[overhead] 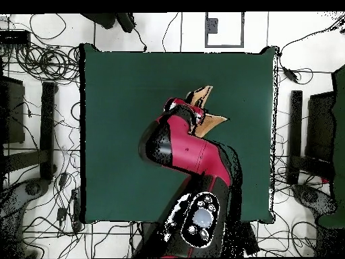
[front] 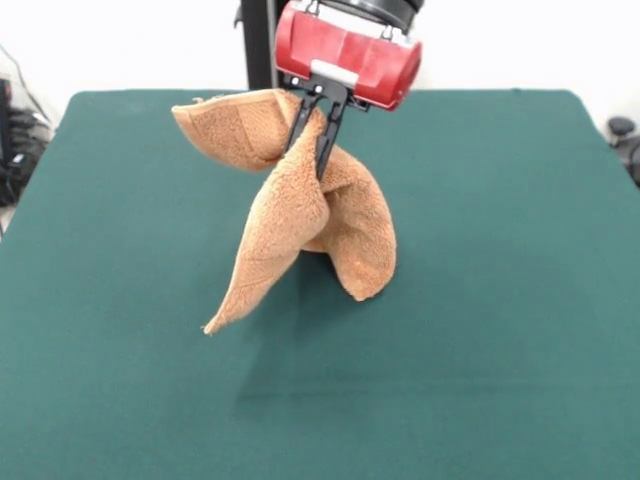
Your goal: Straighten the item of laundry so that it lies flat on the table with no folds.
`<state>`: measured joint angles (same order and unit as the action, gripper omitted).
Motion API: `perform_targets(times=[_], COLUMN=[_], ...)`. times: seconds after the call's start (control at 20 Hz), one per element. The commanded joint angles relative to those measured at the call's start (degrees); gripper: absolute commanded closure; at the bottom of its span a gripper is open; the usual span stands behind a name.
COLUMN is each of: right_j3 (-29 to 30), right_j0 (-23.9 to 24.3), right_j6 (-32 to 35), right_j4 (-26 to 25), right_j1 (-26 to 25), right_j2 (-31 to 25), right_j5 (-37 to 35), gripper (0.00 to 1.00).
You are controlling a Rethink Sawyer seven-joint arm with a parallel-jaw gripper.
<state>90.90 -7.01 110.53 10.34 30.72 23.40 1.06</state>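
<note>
pincer (front: 322, 135): fingers pinched narrow on towel fold, holding it
towel (front: 300, 215): hangs below pincer, above bench (front: 500, 300) centre, crumpled
long axis: near vertical; lowest corner trails to front-view left
next (guess): lower and drag away from that corner

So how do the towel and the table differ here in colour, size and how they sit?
The towel is tan-orange and fluffy; the table is dark green and smooth. The towel is small, while the table spreads far wider around it. The towel hangs bunched and folded from the gripper, which is shut on it, whereas the table lies flat. Both have a cloth surface.
</note>
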Motion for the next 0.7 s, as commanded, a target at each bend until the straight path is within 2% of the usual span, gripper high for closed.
perform_targets(times=[0.05,0.3,0.7], right_j3=[6.7,9.24,10.44], right_j0=[-4.32,-6.91,-5.89], right_j6=[17.95,19.43,17.11], right_j4=[6.54,11.16,11.94], right_j1=[-4.47,-5.09,-4.0], right_j2=[-3.29,-2.85,-4.05], right_j5=[2.76,4.43,4.63], gripper=[1.0,1.0,1.0])
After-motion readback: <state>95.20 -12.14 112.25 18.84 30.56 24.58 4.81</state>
